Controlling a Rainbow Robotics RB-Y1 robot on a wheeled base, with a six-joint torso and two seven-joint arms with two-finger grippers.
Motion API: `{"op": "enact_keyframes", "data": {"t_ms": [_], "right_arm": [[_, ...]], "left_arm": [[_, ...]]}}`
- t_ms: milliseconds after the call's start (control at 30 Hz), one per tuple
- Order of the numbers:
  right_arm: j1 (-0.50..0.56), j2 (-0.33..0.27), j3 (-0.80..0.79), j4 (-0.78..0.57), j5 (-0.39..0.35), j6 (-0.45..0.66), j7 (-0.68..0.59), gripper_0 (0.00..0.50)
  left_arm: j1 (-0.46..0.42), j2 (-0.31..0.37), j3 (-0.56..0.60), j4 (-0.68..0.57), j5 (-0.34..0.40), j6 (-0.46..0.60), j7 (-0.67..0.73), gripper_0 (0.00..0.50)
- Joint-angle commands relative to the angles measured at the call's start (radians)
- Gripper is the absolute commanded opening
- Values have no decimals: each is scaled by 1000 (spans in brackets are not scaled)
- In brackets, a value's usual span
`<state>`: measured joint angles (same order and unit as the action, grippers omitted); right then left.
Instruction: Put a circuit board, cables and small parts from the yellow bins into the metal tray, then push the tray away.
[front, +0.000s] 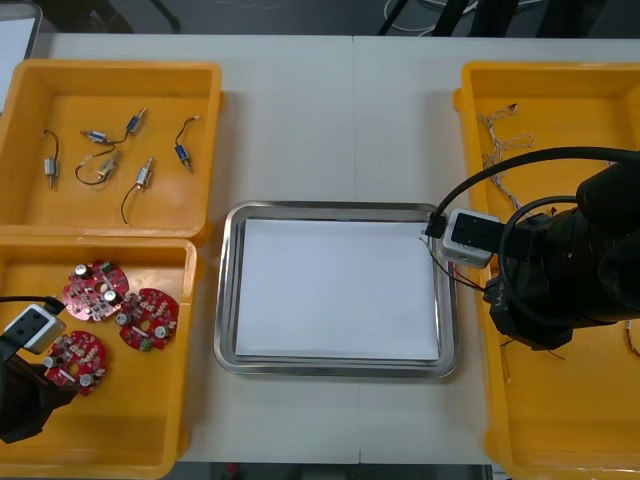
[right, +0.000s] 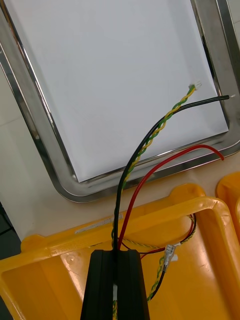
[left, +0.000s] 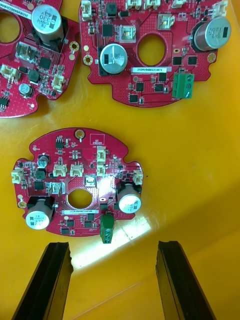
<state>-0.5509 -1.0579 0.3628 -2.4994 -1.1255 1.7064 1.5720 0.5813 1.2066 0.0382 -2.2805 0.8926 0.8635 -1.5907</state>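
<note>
My right gripper (right: 116, 256) is shut on a cable bundle (right: 150, 145): one black, one red, one twisted yellow and green. It hovers over the near right yellow bin (right: 200, 202), close to the rim. The loose ends reach over that rim to the corner of the metal tray (front: 228, 300), which is white inside. The twisted tip lies over the white sheet. My left gripper (left: 114, 247) stands open above a round red circuit board (left: 80, 190) in the near left bin (front: 150, 420), the board just beyond its fingertips.
Two more circuit boards (front: 148, 320) lie in the near left bin. Several small metal parts (front: 100, 160) sit in the far left bin (front: 110, 75). Thin twisted cables (front: 500, 140) lie in the far right bin (front: 540, 80). A further cable end (right: 170, 255) rests below my right gripper.
</note>
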Motion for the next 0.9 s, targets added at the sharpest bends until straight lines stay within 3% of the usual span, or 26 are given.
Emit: {"op": "enact_keyframes", "data": {"t_ms": [33, 900], "right_arm": [[-27, 10, 4, -12, 3, 4, -47, 0], [-27, 10, 4, -12, -2, 7, -47, 0]], "left_arm": [[31, -18, 0, -25, -29, -15, 18, 500], [-100, -18, -164, 78, -109, -73, 32, 500]]}}
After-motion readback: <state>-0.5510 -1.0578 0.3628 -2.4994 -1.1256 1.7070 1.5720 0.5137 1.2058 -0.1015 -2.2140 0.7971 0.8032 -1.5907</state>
